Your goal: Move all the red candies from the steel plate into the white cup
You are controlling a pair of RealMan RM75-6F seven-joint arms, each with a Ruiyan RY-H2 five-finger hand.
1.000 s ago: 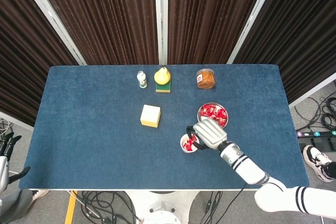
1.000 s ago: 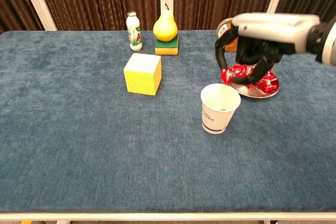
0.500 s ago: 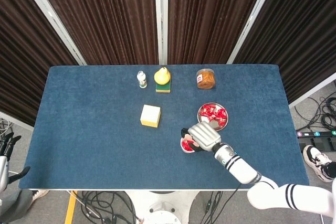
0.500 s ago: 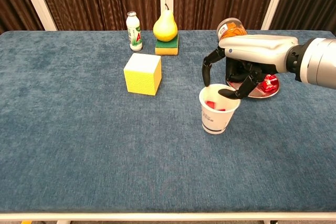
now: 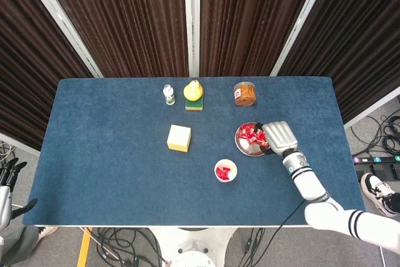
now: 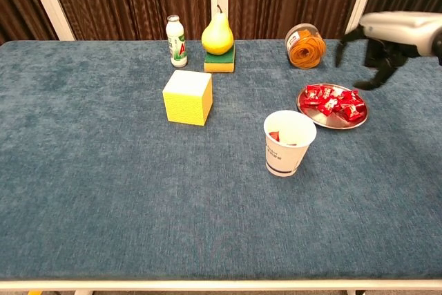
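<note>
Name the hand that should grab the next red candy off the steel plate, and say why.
Right. The right hand hovers open beside the steel plate of red candies; the left hand hangs off the table's near left corner.

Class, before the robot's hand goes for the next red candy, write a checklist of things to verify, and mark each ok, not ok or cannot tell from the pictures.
1. Right hand holds nothing, fingers apart: ok.
2. Red candies remain on the steel plate: ok.
3. White cup upright, mouth unobstructed: ok.
4. Path from plate to cup free of other things: ok.
5. Orange jar stands apart from plate: ok.
6. Left hand's state: cannot tell.
</note>
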